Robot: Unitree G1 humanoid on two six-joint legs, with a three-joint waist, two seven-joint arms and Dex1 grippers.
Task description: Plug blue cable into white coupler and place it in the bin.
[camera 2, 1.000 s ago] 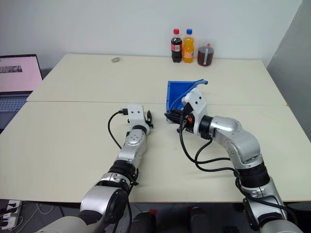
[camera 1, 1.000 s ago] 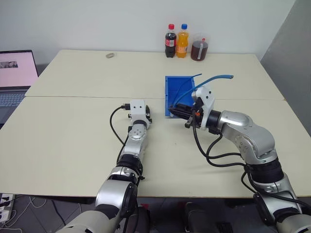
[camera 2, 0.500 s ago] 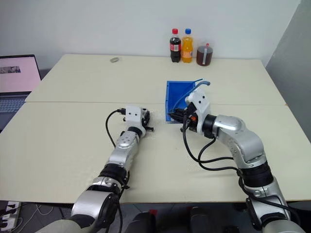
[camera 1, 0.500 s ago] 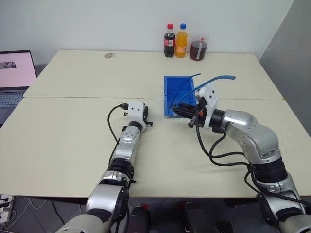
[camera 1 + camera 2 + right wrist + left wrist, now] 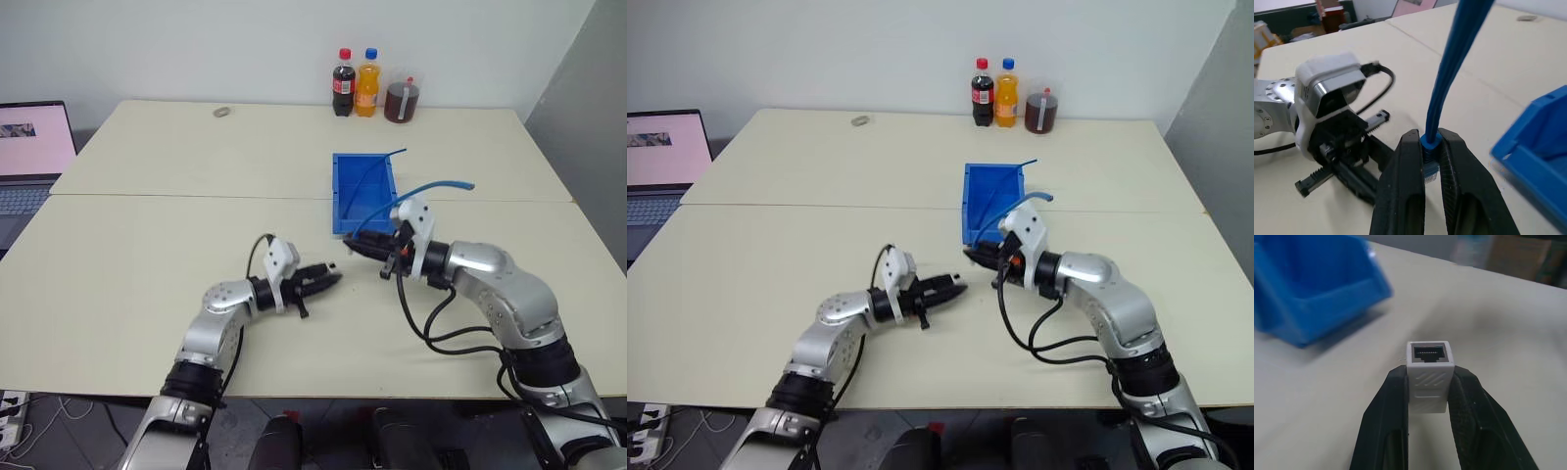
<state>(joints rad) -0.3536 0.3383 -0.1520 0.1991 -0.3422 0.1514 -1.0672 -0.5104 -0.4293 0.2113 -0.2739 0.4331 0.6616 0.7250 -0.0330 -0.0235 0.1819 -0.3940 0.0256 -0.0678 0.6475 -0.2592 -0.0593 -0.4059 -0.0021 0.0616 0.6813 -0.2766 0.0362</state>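
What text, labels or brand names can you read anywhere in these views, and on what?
None can be read.
Dark cola bottle: red label, print too small.
Orange soda bottle: label too small.
Laptop: screen content blurred.
White coupler: embossed stripes only, no lettering.
Bin: no marking visible.

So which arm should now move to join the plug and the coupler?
Probably the right. Its gripper pinches the cable just behind the plug, aimed toward the left gripper, which holds the coupler with its port open and facing outward. The left need only hold steady.
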